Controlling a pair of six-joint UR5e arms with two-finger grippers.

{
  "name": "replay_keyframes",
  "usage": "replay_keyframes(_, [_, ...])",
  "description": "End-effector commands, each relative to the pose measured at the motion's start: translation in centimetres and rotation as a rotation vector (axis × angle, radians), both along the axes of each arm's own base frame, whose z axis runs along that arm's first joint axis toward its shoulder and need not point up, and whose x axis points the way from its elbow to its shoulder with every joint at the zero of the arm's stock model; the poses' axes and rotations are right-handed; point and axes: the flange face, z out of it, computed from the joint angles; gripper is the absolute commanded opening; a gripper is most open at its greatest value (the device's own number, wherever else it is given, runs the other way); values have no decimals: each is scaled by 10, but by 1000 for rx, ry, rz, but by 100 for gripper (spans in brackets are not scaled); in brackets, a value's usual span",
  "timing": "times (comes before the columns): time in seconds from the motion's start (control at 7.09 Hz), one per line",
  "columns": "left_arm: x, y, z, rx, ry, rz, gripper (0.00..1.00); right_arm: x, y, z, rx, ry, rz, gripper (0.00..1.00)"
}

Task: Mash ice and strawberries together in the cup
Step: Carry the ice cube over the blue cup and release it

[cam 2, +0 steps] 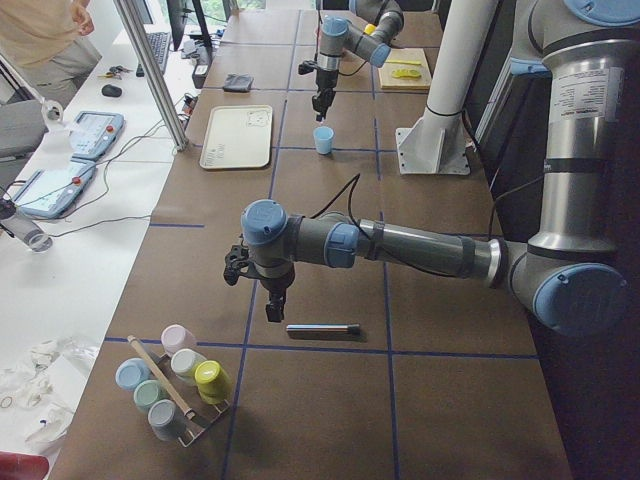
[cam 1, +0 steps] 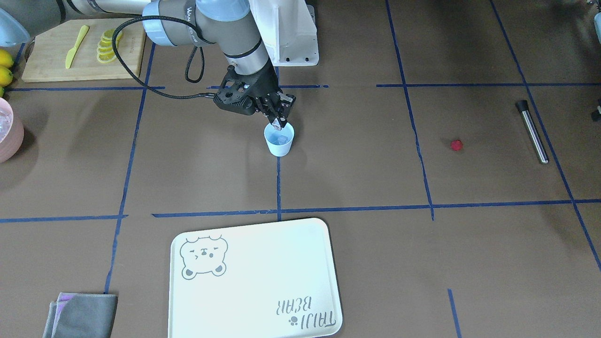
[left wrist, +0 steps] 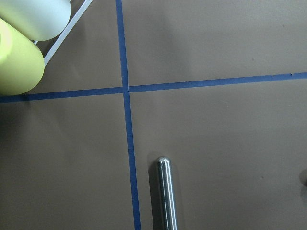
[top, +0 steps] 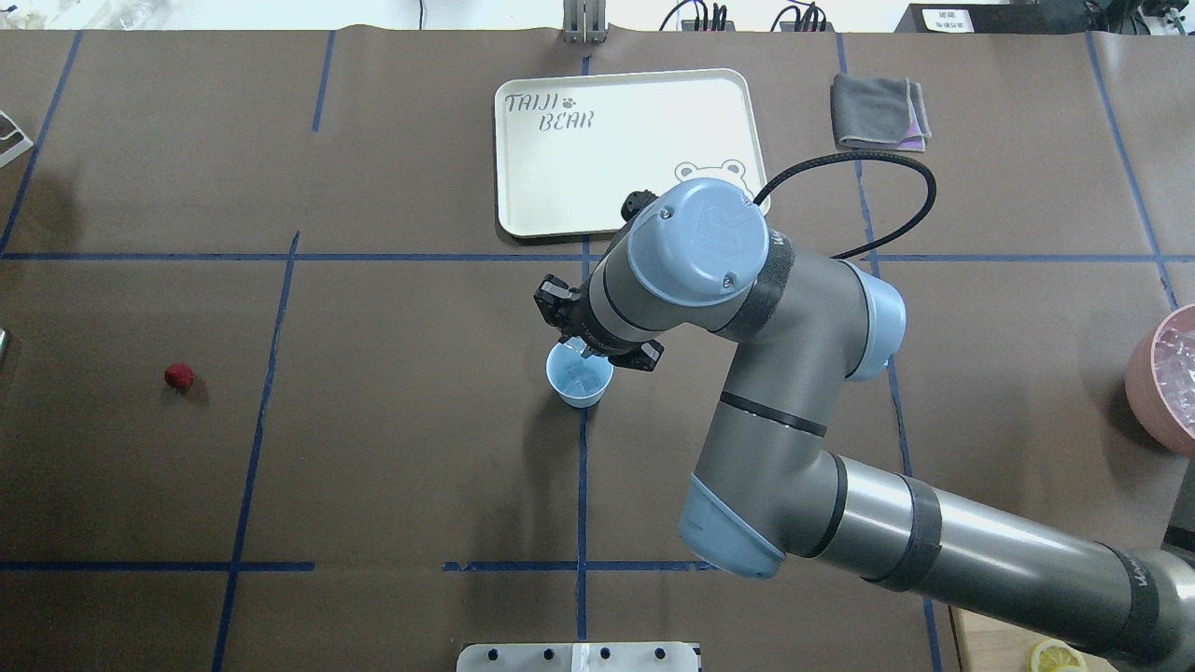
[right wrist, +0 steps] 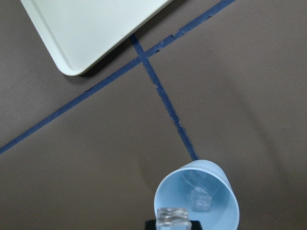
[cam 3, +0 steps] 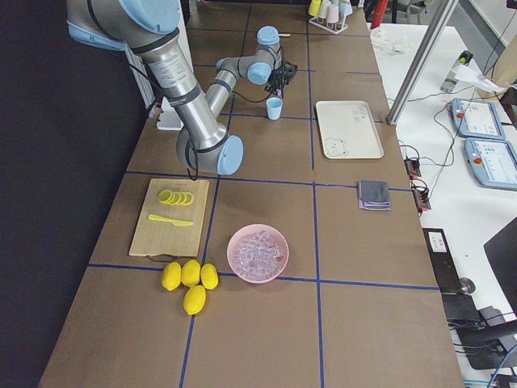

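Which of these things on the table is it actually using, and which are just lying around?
For the job: cup, ice, strawberry, metal rod (likely the masher), pink bowl of ice.

Just lying about: tray, grey cloth, whole lemons, lemon slices, yellow knife, cutting board.

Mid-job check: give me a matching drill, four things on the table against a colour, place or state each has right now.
1 cup
2 strawberry
3 metal rod
4 pink bowl

A lying flat, silver with a black end
B heaped with ice
C red and round
D under the right gripper

Pairs: 1-D, 2-C, 3-A, 4-B
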Motion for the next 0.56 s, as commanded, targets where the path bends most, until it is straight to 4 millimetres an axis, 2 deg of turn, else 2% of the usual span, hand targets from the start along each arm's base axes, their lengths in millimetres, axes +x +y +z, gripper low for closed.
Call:
replay_keyframes(0.0, [0,0,0,0,1,0,100,-12,6,9,-4,22,-12,47])
replay_keyframes(0.14, [0,0,1,-1,1,0,100,-13,6,11,-6,26,-12,68])
replay_keyframes(0.28, [3,-2,-1,0,0,4,100,-18,3,16,-11,38,-14,78])
replay_keyframes(0.42, [30,-4,-12,-3,-1,35,100,-19,3,15,-11,38,-14,87])
